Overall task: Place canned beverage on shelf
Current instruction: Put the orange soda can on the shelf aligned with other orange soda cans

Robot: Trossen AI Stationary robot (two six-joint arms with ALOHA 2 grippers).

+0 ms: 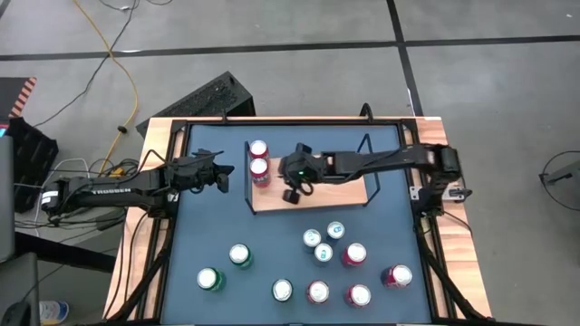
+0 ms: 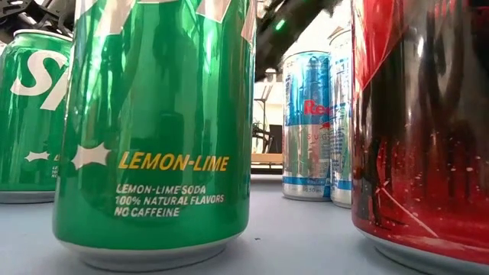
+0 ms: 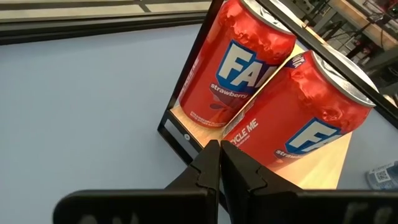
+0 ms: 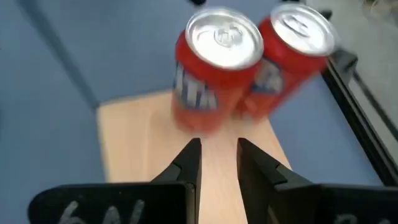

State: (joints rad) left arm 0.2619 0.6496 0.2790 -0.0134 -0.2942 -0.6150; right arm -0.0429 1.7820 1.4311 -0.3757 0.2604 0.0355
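Note:
The shelf [image 1: 313, 190] is a light-wood board with black wire end frames, in the middle of the blue tabletop. Two red Fanta cans [image 1: 259, 149] [image 1: 260, 171] stand upright on its left end; they also show in the left wrist view [image 3: 233, 62] [image 3: 305, 118] and in the right wrist view [image 4: 214, 74] [image 4: 289, 56]. My right gripper [image 4: 219, 155] is over the board, just right of the nearer red can, open by a narrow gap and empty. My left gripper [image 3: 219, 158] is shut and empty, over the table just left of the shelf's left end frame [image 3: 180, 134].
Several loose cans stand on the near half of the table: green ones [image 1: 239, 255] [image 1: 210, 279], slim silver-blue ones [image 1: 323, 240], red ones [image 1: 353, 255] [image 1: 397, 276]. In the low view a green can [image 2: 153, 130] and a red can [image 2: 420, 122] stand close. The shelf's right part is bare.

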